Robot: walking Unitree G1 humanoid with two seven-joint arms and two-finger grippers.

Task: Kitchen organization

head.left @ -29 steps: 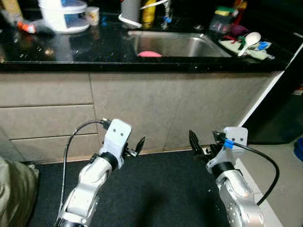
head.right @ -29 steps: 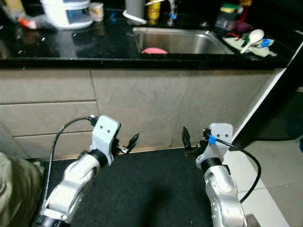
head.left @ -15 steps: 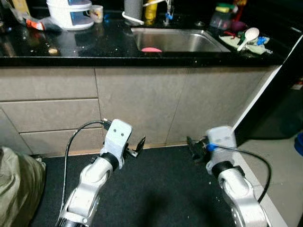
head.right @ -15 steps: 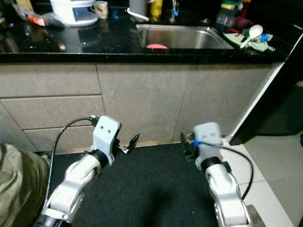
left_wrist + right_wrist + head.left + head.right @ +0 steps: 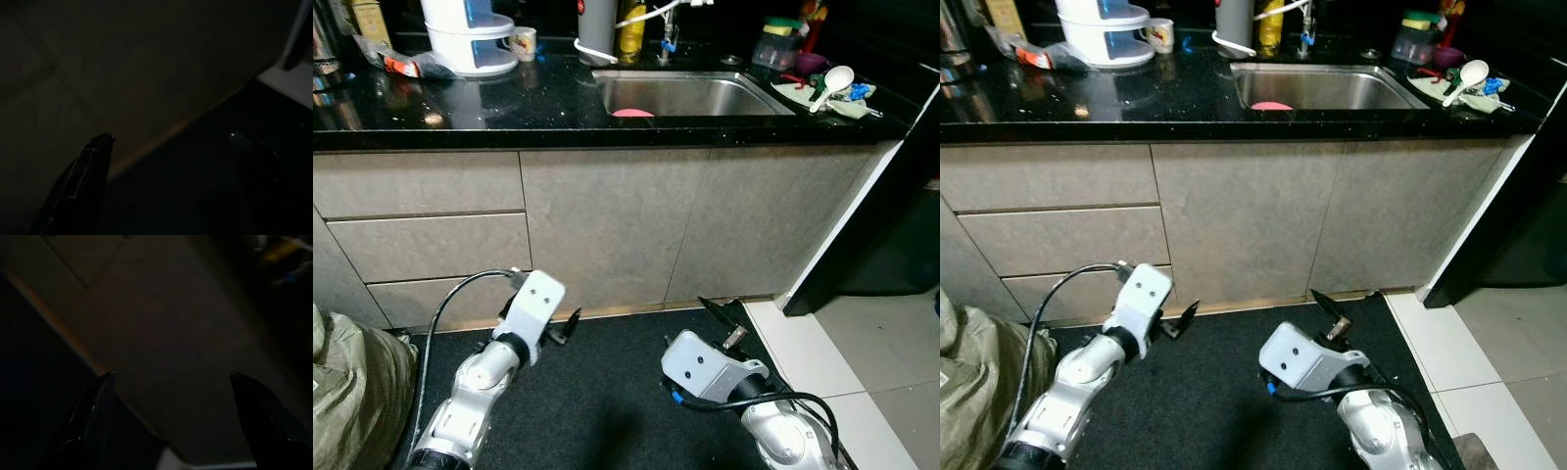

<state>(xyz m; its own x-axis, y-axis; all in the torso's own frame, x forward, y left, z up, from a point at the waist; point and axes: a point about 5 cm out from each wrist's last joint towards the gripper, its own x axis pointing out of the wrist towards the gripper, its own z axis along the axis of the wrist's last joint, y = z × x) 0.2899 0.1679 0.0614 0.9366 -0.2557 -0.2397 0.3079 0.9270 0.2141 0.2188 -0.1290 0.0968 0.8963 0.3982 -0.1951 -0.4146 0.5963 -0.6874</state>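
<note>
Both arms hang low over a black floor mat (image 5: 607, 401) in front of the beige cabinets (image 5: 607, 225). My left gripper (image 5: 568, 325) points at the cabinet base; its wrist view shows its fingers (image 5: 93, 161) spread apart with nothing between them. My right gripper (image 5: 722, 321) sits near the mat's right end, also open and empty, with dark fingers (image 5: 93, 406) facing the cabinet front. On the black counter (image 5: 460, 98) lies a steel sink (image 5: 690, 93) with a pink item (image 5: 626, 112) inside.
A white stacked appliance (image 5: 468, 39) and a mug (image 5: 522, 42) stand at the counter's back left. A white spoon (image 5: 832, 80) rests on a cloth at the right, near jars (image 5: 775, 44). Pale floor tiles (image 5: 862, 362) lie to the right. An olive cloth (image 5: 352, 392) is at the left.
The camera has shifted, so more counter shows. My right arm has dropped lower and turned its wrist over. The left arm has sunk slightly.
</note>
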